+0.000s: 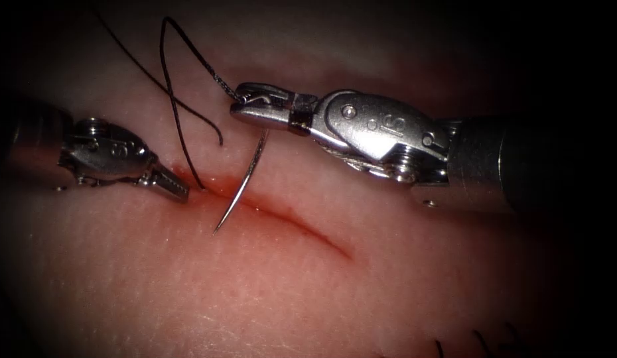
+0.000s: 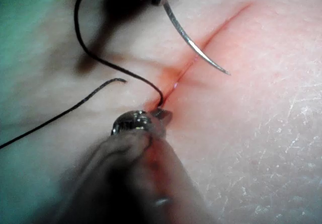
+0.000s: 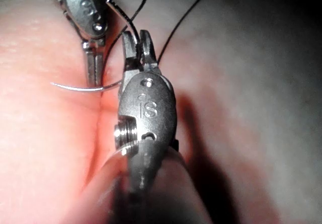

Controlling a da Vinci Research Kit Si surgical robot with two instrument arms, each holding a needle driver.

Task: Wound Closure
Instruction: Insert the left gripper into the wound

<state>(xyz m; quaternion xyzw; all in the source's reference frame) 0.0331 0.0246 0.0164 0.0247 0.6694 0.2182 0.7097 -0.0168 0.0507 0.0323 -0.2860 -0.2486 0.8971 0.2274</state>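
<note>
The cut (image 1: 288, 222) runs slantwise across the tissue (image 1: 189, 292). My right tool (image 1: 255, 106) is shut on the curved needle (image 1: 245, 179) near its tail end. The needle hangs free above the tissue and crosses the cut, with its tip on the left side. It is seen again as the needle (image 2: 196, 48) and needle (image 3: 83, 88). Black thread (image 1: 172, 99) loops up from the needle's tail and goes down into the tissue at the cut's left end. My left tool (image 1: 170, 185) rests shut at that end, with nothing seen between its jaws, close to the thread (image 2: 100, 60).
Red fluid (image 1: 255, 205) lines the cut. A loose thread end (image 1: 219, 139) lies on the tissue left of the right tool's jaws. Short dark thread ends (image 1: 481, 341) stick up at the tissue's near right edge.
</note>
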